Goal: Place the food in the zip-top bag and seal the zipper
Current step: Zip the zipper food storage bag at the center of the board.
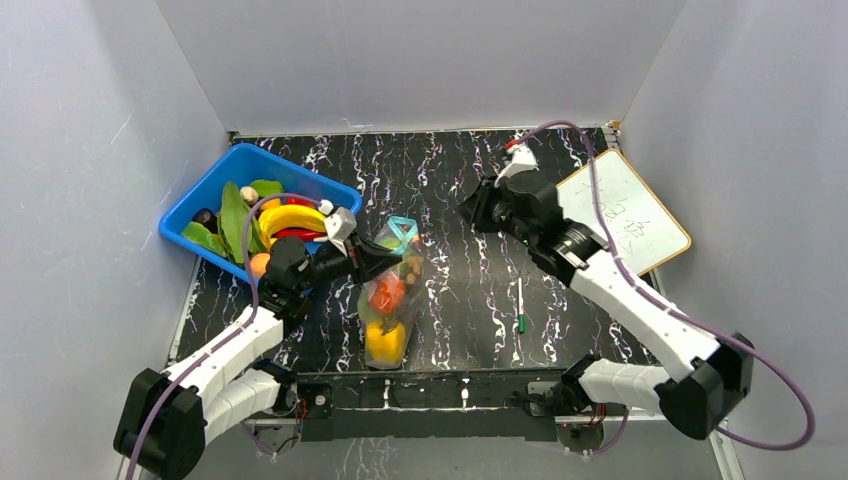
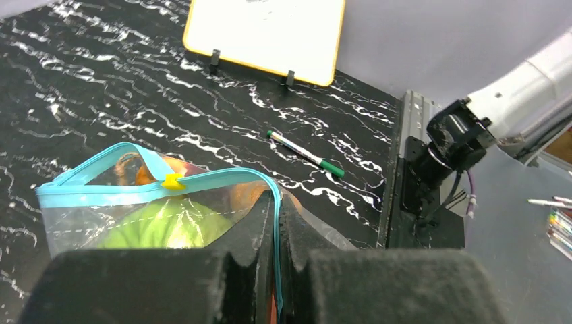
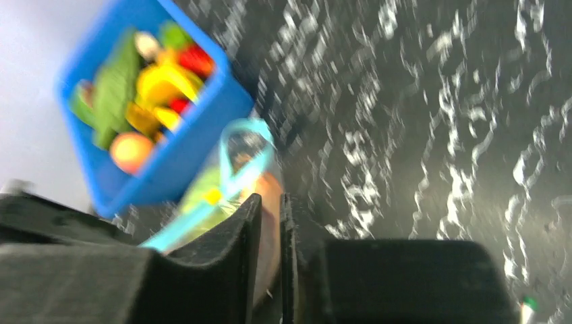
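The clear zip-top bag (image 1: 390,300) lies in the middle of the table with food inside: a yellow piece (image 1: 385,340), a red one (image 1: 388,293) and a green one (image 2: 162,223). Its teal zipper (image 2: 202,179) carries a yellow slider (image 2: 173,181) and loops open at the far end (image 1: 403,230). My left gripper (image 2: 278,199) is shut on the zipper strip at the bag's mouth (image 1: 385,250). My right gripper (image 1: 472,212) hangs to the right of the bag, apart from it, jaws together but for a thin slit (image 3: 270,199), nothing held. The bag (image 3: 202,189) shows blurred beyond it.
A blue bin (image 1: 190,205) at the back left holds more food, among it yellow bananas (image 1: 290,215) and green leaves. A green-capped pen (image 1: 521,305) lies right of the bag. A yellow-framed whiteboard (image 1: 625,210) stands at the right.
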Robot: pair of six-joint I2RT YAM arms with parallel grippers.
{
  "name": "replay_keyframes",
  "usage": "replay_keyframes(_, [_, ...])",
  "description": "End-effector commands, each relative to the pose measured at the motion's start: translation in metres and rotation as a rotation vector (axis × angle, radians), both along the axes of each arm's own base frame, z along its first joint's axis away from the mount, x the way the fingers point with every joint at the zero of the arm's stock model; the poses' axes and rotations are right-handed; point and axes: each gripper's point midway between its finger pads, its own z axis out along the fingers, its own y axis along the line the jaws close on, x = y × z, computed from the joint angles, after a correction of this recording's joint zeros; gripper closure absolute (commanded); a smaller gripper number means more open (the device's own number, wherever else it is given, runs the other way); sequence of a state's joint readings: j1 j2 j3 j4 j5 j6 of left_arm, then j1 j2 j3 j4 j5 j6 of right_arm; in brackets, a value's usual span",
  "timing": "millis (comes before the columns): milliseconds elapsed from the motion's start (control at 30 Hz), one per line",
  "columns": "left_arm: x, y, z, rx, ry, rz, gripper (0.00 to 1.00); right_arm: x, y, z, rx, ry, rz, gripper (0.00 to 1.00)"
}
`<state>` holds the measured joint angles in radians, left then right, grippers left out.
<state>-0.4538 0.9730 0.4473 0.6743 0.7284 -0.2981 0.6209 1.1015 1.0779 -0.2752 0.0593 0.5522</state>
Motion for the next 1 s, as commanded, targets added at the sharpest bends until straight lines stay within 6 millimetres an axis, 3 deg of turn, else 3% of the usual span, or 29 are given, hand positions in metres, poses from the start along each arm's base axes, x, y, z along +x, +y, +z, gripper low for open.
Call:
replay_keyframes(0, [-0.038,-0.004,0.042,-0.071,-0.249,-0.174,1.00,-0.014,0.006,0.018,0.016,0.060,0.055,0.74])
replay_keyframes(100, [-0.059,-0.004,0.043,-0.066,-0.306,-0.273,1.00,-0.020,0.011,0.009,0.067,0.128,0.062,0.54])
replay_keyframes(300, [-0.066,-0.002,0.035,-0.008,-0.332,-0.315,1.00,-0.024,0.035,-0.017,0.282,0.326,0.044,0.23])
replay_keyframes(400, [-0.068,-0.002,0.036,-0.002,-0.350,-0.330,1.00,-0.014,0.046,-0.029,0.300,0.398,0.007,0.20])
replay_keyframes(467, [-0.070,-0.002,0.037,0.000,-0.353,-0.342,1.00,-0.009,0.053,-0.050,0.286,0.510,-0.071,0.19])
replay_keyframes(633, [-0.072,-0.002,0.033,0.007,-0.360,-0.358,1.00,-0.016,0.083,-0.076,0.219,0.669,-0.151,0.19])
replay_keyframes(800, [-0.077,-0.002,0.031,0.009,-0.366,-0.382,1.00,-0.012,0.087,-0.094,0.119,0.683,-0.235,0.26])
replay_keyframes(867, [-0.077,-0.001,0.029,0.015,-0.368,-0.379,1.00,-0.009,0.083,-0.101,0.095,0.673,-0.257,0.34])
replay_keyframes(900, [-0.077,0.000,0.029,0.019,-0.369,-0.378,1.00,-0.008,0.081,-0.103,0.092,0.662,-0.264,0.44])
replay_keyframes(967, [-0.078,0.000,0.029,0.021,-0.371,-0.376,1.00,-0.004,0.079,-0.100,0.095,0.625,-0.261,0.75])
